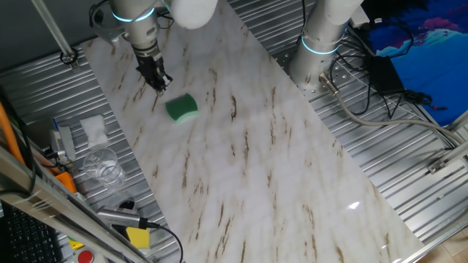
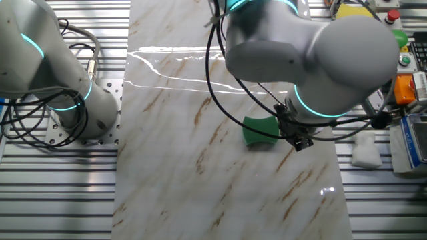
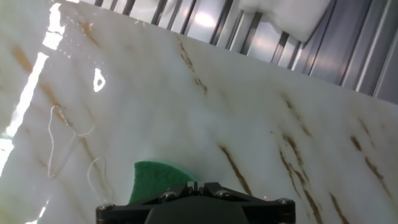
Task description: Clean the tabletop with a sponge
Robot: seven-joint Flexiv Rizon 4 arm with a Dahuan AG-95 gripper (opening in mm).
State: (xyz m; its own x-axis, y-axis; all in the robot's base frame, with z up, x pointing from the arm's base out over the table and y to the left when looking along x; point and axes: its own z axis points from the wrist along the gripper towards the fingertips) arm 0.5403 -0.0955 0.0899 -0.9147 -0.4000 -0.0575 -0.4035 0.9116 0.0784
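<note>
The green sponge (image 1: 181,107) lies flat on the white marble-look tabletop (image 1: 256,168), toward its far end. My gripper (image 1: 157,79) hangs just above the slab a short way from the sponge, to the sponge's upper left in one fixed view, and is not touching it. In the other fixed view the sponge (image 2: 259,130) sits right beside the gripper (image 2: 298,138). The hand view shows a corner of the sponge (image 3: 155,180) just beyond the gripper (image 3: 196,185). Its dark fingers are pressed together with nothing between them.
A crumpled white tissue (image 1: 93,128), a clear plastic cup (image 1: 102,164) and a yellow block (image 1: 137,237) sit on the ribbed metal surface (image 1: 387,139) left of the slab. A second arm's base (image 1: 322,44) with cables stands at the slab's far right.
</note>
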